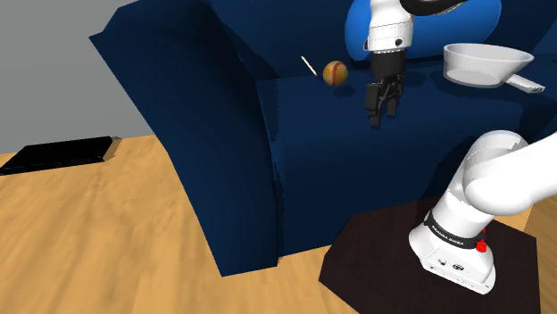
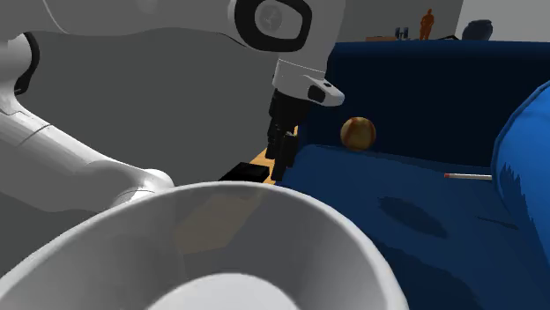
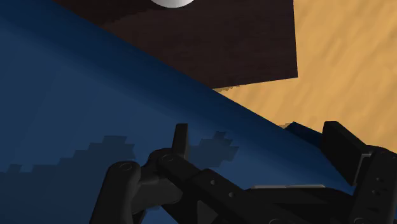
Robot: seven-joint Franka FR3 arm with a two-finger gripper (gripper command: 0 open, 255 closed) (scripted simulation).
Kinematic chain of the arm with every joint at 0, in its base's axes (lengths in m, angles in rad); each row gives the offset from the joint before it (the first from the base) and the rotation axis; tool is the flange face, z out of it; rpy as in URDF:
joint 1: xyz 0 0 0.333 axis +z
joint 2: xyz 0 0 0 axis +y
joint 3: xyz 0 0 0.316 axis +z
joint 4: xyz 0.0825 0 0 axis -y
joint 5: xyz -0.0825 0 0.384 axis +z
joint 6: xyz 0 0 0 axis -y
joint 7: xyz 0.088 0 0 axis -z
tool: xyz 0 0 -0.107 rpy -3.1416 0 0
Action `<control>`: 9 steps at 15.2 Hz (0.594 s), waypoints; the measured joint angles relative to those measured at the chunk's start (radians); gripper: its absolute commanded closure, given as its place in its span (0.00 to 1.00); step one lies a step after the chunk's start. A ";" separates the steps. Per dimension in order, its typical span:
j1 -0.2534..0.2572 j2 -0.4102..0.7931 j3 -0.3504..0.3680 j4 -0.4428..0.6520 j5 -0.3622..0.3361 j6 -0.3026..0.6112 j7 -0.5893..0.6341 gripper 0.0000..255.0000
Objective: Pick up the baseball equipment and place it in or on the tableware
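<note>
There's the ball (image 1: 336, 73), tan with a red seam, lying on the blue sofa (image 1: 223, 134) seat just to one side of the hand (image 1: 382, 116), near it but not touching. The hand points down close to the seat's edge, its fingers (image 3: 181, 143) standing well apart with nothing between them. A thin pale stick (image 1: 309, 65) lies past the ball, farther from the hand. On the hand's other side sits the white pan (image 1: 486, 64), on the same seat. Below the hand are the wood floor (image 1: 107, 232) and the dark stand (image 1: 375, 259). A flat black thing (image 1: 58, 153) lies well away at the foot of the grey wall (image 1: 54, 71). The second exterior view looks over the pan's rim and catches a blue cushion (image 2: 524, 158) and a small orange figure (image 2: 427, 22) far behind. The wrist view gives seat edge, stand and floor beneath the fingers.
</note>
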State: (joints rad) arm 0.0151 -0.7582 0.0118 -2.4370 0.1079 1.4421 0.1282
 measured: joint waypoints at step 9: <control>-0.037 0.201 0.017 0.250 -0.034 0.019 0.078 0.00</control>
State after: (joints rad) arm -0.0220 -0.5576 0.0286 -2.1869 0.0740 1.4612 0.2060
